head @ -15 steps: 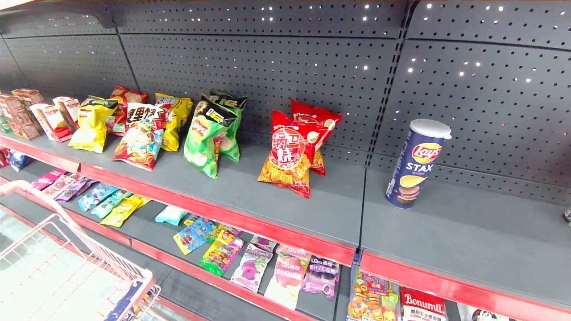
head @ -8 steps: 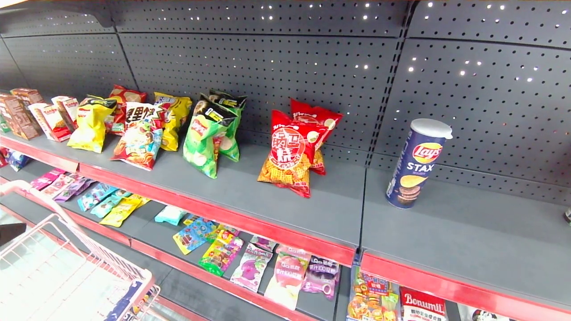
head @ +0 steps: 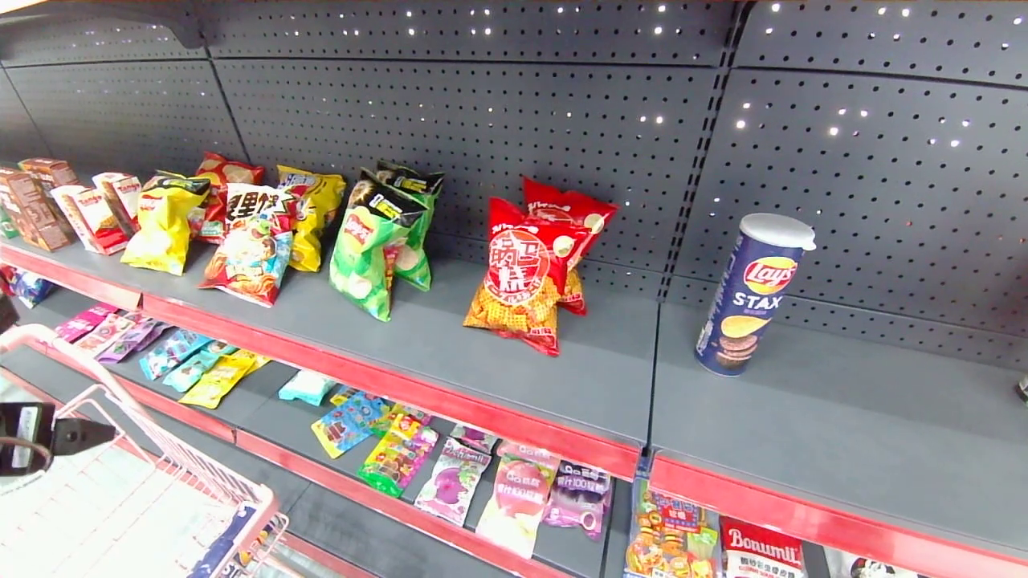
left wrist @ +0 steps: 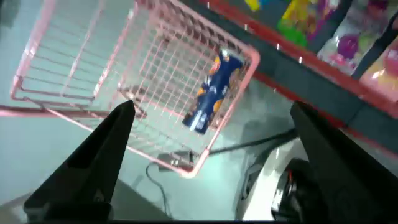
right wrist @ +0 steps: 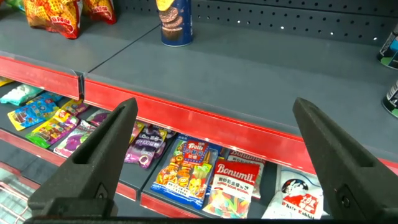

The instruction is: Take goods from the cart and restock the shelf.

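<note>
Left hand [head: 64,436]: has just slid into the head view at the left edge, above the cart [head: 265,504]; fingers spread, holding nothing.
Lying can [left wrist: 211,93]: blue, on the cart's wire floor, below that hand.
Right hand [right wrist: 214,102]: open and empty, in front of the shelf [head: 803,425].
Standing can [head: 751,293]: upright on the shelf, with bare board beside it.
Meaning: a pick is probably starting; this can is not yet grasped.

Left gripper [left wrist: 212,106] & right gripper [right wrist: 216,101]: both blk, tapered, wedge-shaped.
</note>
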